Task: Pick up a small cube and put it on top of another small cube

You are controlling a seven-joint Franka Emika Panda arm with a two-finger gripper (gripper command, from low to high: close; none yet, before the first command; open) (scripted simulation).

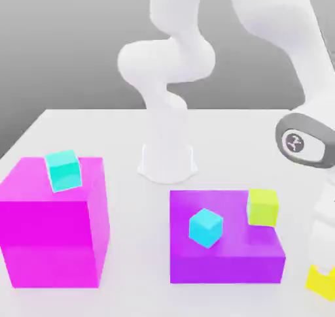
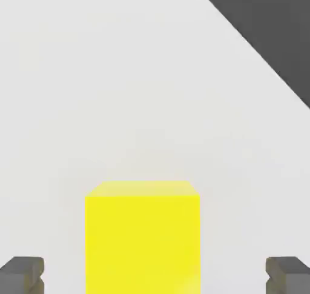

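- Your end effector (image 2: 155, 274) is spread wide, one finger on each side of the small bright yellow cube (image 2: 143, 238) on the white table (image 2: 91, 74).
- Go straight down, then squeeze (slowly) around its middle.

We see bare table (image 2: 91, 93) on both sides of the yellow cube (image 2: 142, 238), with our fingertips (image 2: 23, 273) standing clear of it. In the exterior view, the purple block (image 1: 226, 257) with its lime cube (image 1: 262, 207) stands near the yellow cube's left.
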